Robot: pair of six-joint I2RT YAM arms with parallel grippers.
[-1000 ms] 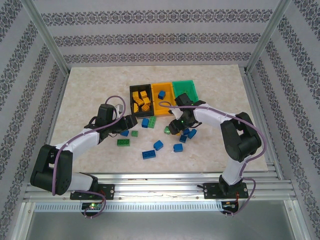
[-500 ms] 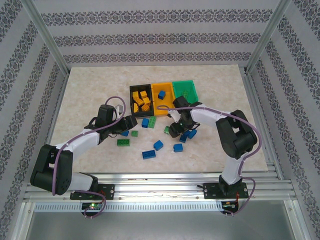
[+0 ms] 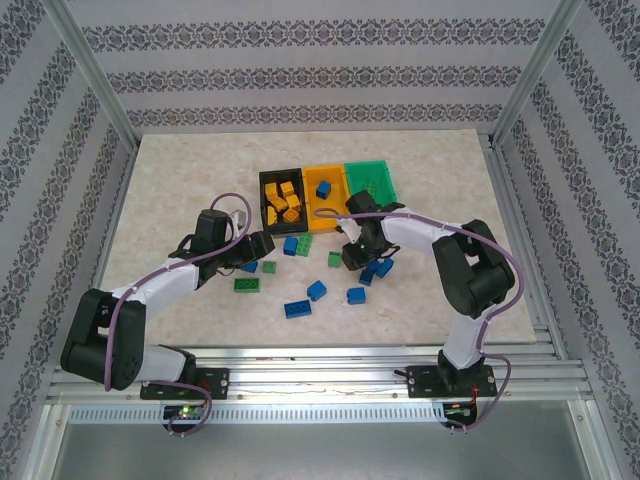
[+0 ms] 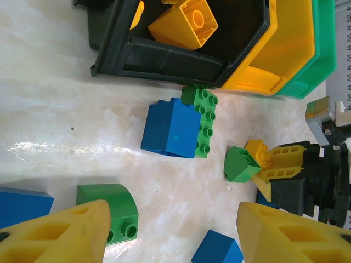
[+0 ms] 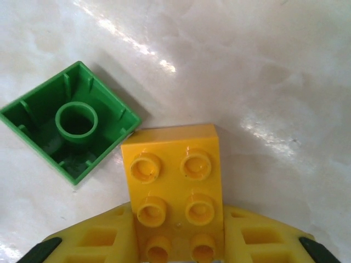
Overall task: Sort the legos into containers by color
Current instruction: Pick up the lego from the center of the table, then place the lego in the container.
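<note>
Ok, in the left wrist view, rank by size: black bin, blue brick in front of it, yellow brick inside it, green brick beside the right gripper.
1. black bin
2. blue brick and yellow brick in the bin: too alike to rank, and the yellow one is cropped
3. green brick

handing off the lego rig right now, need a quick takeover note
Left gripper: open, empty, hovering near the black bin.
Right gripper: shut on a yellow brick, beside an upturned green brick.
Done: yellow bricks in black bin, one blue brick in orange bin.
To do: loose blue bricks and green bricks on the table, plus the held yellow.
</note>
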